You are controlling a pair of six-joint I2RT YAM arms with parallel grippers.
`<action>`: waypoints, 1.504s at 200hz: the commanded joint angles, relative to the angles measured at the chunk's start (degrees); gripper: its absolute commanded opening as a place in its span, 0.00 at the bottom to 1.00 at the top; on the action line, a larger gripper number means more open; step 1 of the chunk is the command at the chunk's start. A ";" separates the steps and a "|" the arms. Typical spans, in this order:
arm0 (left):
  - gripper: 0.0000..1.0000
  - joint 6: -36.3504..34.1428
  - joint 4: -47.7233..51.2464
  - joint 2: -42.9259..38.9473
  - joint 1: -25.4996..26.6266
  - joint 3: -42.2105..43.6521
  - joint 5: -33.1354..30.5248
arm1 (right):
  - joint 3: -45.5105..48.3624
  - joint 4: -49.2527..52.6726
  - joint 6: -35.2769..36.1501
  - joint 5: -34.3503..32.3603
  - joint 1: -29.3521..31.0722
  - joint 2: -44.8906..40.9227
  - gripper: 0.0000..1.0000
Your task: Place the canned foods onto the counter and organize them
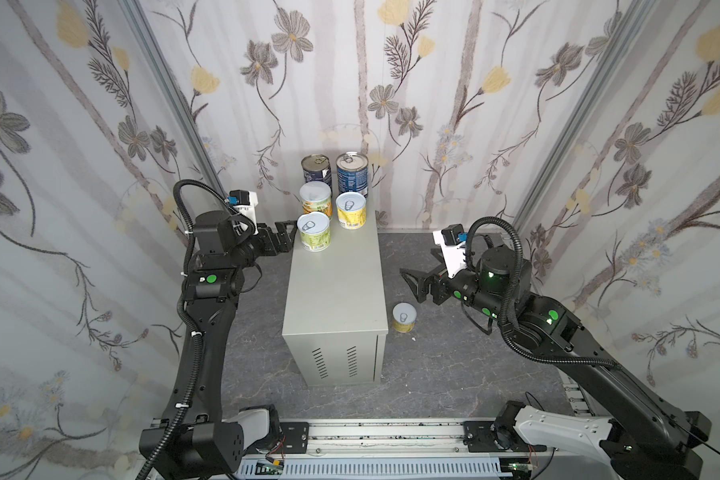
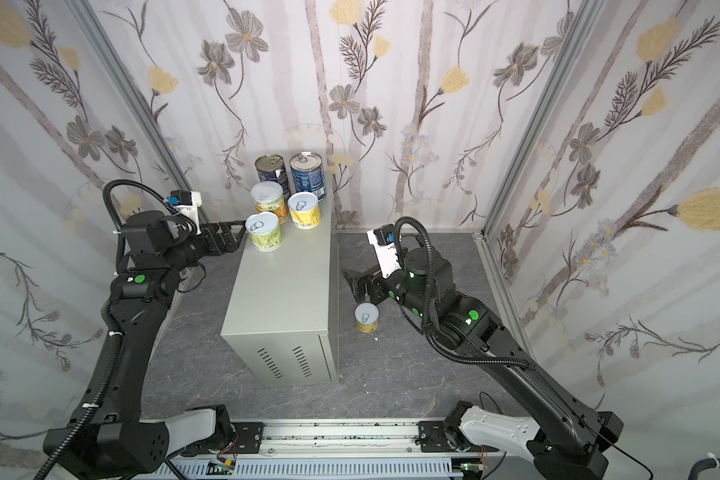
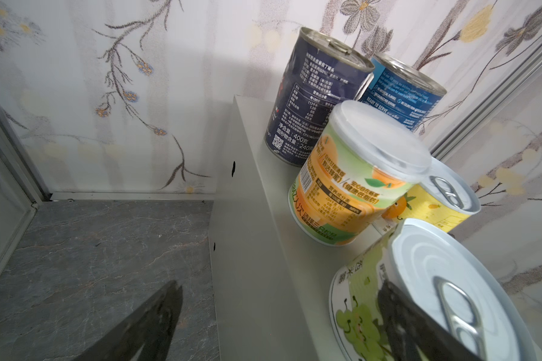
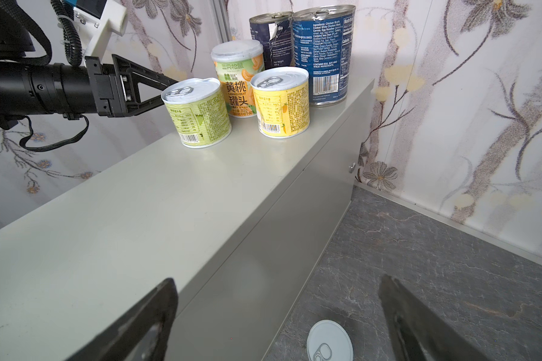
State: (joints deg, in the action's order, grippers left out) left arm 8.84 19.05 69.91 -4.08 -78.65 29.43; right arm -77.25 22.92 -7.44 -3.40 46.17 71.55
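Closest to the lens among the canned foods, the lone yellow tin (image 1: 404, 316) is standing upright on the dark marbled floor (image 1: 433, 374). It is sitting just beside the near right corner of the counter (image 1: 333, 299) without touching it, its silver pull-tab top facing up.

Five more tins are sitting upright at the far end of the counter's flat top, grouped in two short columns running back toward the wall. At the front left of the group, the green tin (image 1: 314, 232) is standing by the counter's left edge. Behind it is sitting the orange-and-green tin (image 1: 316, 200) with a frosted plastic lid, and just to the right of that the second yellow tin (image 1: 351, 210). At the back, the navy tin (image 1: 316, 168) and the blue tin (image 1: 352, 172) are standing side by side.

At the counter's left edge, the left gripper (image 1: 292, 236) is hanging level with the green tin, fingers spread wide and grasping nothing. One finger (image 3: 401, 315) is overlapping that tin's side in the left wrist view; whether it is touching cannot be told.

On the counter's right, the right gripper (image 1: 410, 286) is hovering over the floor, above and just behind the lone yellow tin, its fingers released wide and holding nothing.

Floral wallpaper (image 1: 474, 104) is enclosing the scene on three sides.
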 commanded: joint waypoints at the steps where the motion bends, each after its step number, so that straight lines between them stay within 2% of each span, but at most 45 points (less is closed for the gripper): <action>1: 1.00 0.24 -2.61 0.05 -0.01 -0.27 1.33 | -0.70 -0.59 0.23 -0.57 0.06 0.61 1.00; 116: 1.00 0.38 -2.29 -0.03 -0.26 -0.54 0.40 | -0.55 -0.57 0.32 -1.08 0.06 0.40 1.00; 152: 1.00 -0.53 0.92 -0.64 -0.67 -2.36 -3.09 | 0.26 -0.52 -0.68 -3.36 -0.11 -0.09 1.00; 190: 1.00 -2.12 6.29 -1.15 -0.67 -4.23 -10.59 | 1.43 1.76 -4.68 -7.58 -2.77 -1.00 1.00; 220: 1.00 -2.34 9.82 -1.78 -0.59 -7.22 -14.81 | 6.02 2.22 -7.60 -8.81 -5.49 -3.11 1.00; 258: 1.00 -2.05 13.92 -3.46 -0.39 -7.56 -13.17 | 15.37 1.40 -10.44 -10.96 -6.58 -4.72 1.00; 301: 1.00 -3.50 15.69 -6.57 -0.13 -5.02 -13.35 | 25.71 -1.46 -13.52 -9.04 -6.64 -5.28 1.00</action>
State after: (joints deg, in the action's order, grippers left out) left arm 6.22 33.15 64.49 -4.40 -84.44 16.29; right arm -55.40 24.84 -17.87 -12.80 39.57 66.50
